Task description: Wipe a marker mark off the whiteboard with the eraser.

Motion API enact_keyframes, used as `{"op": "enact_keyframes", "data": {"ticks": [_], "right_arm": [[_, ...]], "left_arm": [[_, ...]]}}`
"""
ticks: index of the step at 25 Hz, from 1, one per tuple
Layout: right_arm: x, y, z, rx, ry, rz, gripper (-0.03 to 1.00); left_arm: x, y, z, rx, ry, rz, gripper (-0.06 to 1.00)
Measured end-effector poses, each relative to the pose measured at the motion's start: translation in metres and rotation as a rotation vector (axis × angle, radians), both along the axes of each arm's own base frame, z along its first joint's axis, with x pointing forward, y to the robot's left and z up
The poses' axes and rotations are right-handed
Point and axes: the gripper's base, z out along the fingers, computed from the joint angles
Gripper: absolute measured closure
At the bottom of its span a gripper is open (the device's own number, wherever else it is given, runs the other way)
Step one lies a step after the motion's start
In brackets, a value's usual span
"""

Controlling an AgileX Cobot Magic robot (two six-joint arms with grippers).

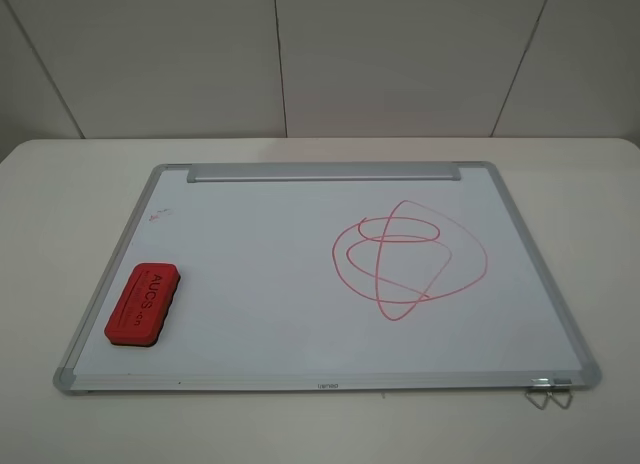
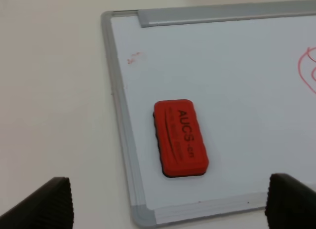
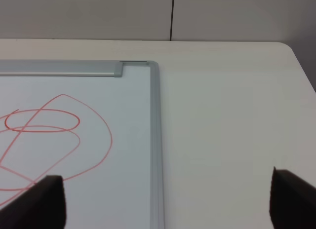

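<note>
1. Above the near left corner of the whiteboard [image 2: 232,76], the left gripper [image 2: 170,202] hangs with jaws wide apart, holding nothing.
2. The right gripper [image 3: 168,202] is likewise spread and empty, short of the far right corner.
3. The eraser [image 1: 144,302] lies flat on the board's near left part.
4. The marker mark [image 1: 160,215], faint and small, sits beyond it, toward the far left corner.
5. The larger red drawing [image 1: 410,259] fills the right half.

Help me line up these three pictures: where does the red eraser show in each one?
Exterior high: the eraser lies on the whiteboard, near its front left corner.
Left wrist: the eraser sits mid-picture, beside the board's frame, between the open left gripper fingers.
Right wrist: not in it.
Shared landmark: the silver tray strip along the board's far edge, seen in all three.
</note>
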Motion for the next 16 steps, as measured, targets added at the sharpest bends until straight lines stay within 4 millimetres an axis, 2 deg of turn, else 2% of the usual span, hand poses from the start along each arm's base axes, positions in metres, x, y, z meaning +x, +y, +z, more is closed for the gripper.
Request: {"op": "enact_keyframes", "data": {"ticks": [8, 16], "right_arm": [[0.0, 0.0, 0.0, 0.0, 0.0, 0.0, 0.26], [0.0001, -0.0003, 0.0, 0.001, 0.0, 0.05, 0.26]], "left_arm": [[0.001, -0.0013, 0.0002, 0.014, -0.004, 0.189, 0.17], [0.0012, -0.0014, 0.0002, 0.021, -0.005, 0.204, 0.17]]}}
